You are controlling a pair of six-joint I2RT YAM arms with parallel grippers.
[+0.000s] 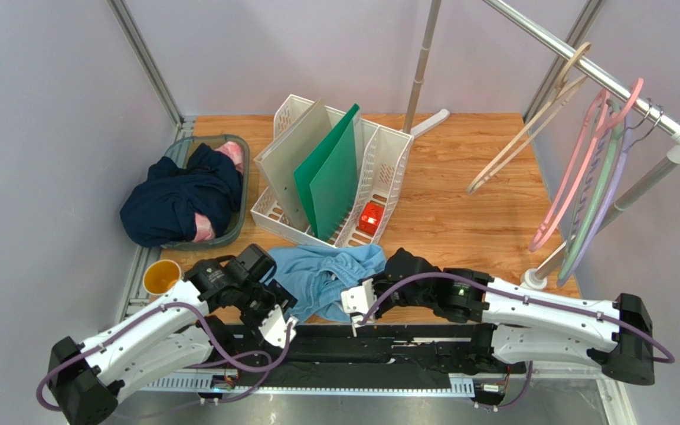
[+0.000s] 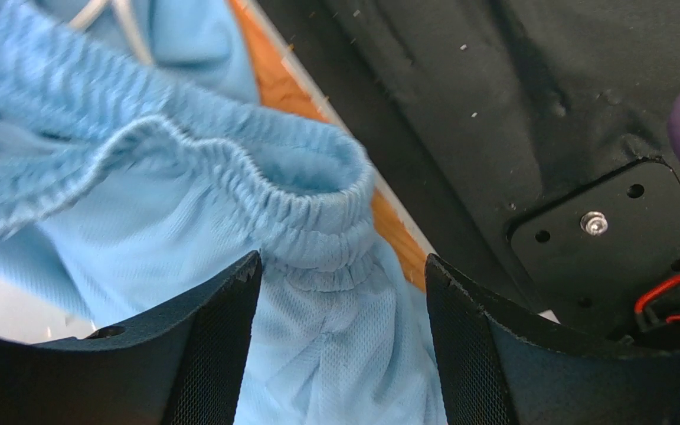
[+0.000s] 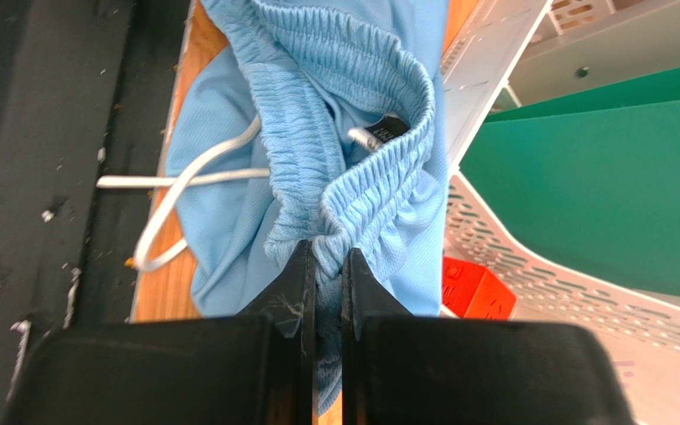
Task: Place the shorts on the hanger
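Note:
The sky-blue shorts point(image 1: 326, 274) lie bunched at the table's near edge, between my two arms. My right gripper point(image 3: 328, 257) is shut on their gathered waistband point(image 3: 379, 181); a white drawstring point(image 3: 175, 190) trails out to the left. My left gripper point(image 2: 343, 274) is open, its jaws either side of another fold of the waistband point(image 2: 317, 226), with the shorts' mesh fabric between the fingers. In the top view the left gripper point(image 1: 273, 312) is at the shorts' left edge, the right gripper point(image 1: 352, 305) at their right. The beige hanger point(image 1: 530, 119) hangs on the rail at the back right.
A white file rack point(image 1: 379, 177) with green and grey dividers and a red block point(image 1: 370, 217) stands right behind the shorts. A basket point(image 1: 228, 232) with a navy garment is at the left, a yellow cup point(image 1: 162, 276) beside it. Pink, green and purple hangers point(image 1: 596, 177) hang at the right.

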